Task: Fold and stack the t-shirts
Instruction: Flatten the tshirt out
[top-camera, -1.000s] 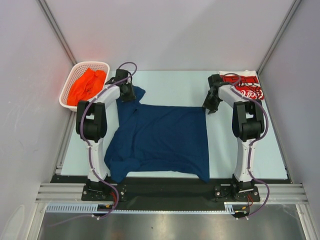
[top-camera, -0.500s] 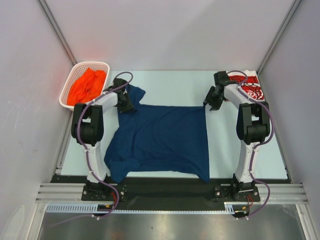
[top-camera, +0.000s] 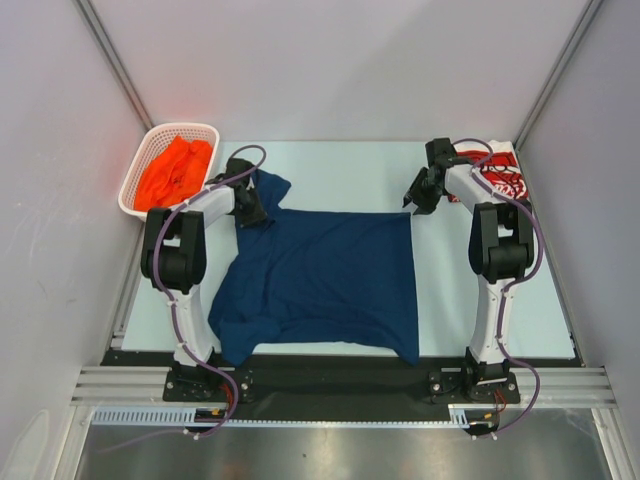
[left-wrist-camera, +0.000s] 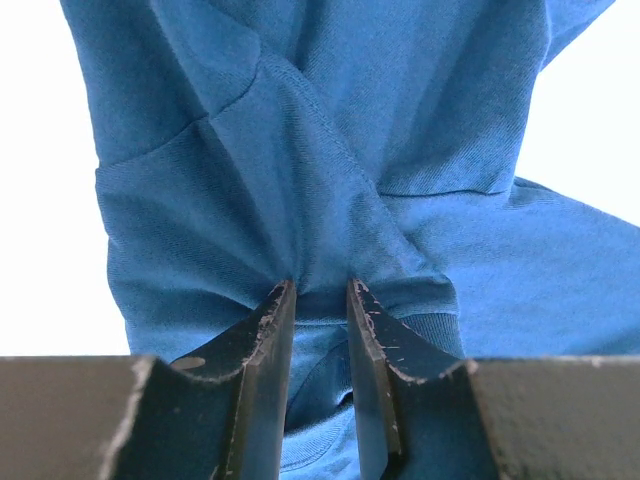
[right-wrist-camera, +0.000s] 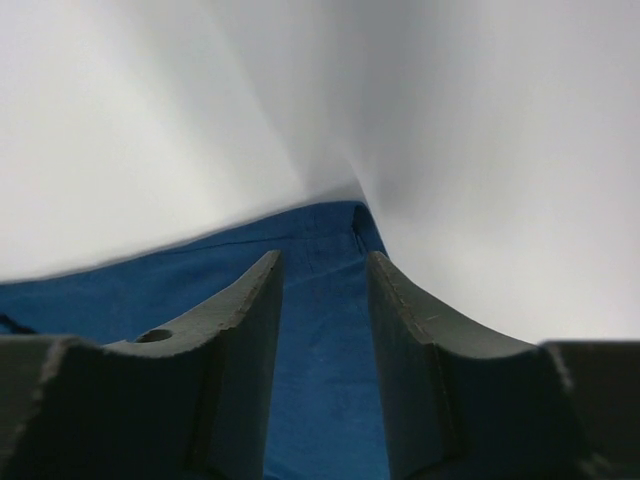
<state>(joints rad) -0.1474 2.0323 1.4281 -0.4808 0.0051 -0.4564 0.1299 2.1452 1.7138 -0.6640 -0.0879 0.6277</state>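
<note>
now, the navy t-shirt lies spread across the middle of the desk. the red t-shirt sits at the upper right and the orange t-shirt is in the basket at upper left. your left claw is nearly closed, not yet pinching the cloth by the shirt's upper left sleeve. your right claw stands part open over the upper right corner, holding nothing. i'd judge the fold is about to begin. set the right claw onto that corner and close both claws firmly. then lift both claws level and together, so the edge travels straight toward the bottom of the frame.
</note>
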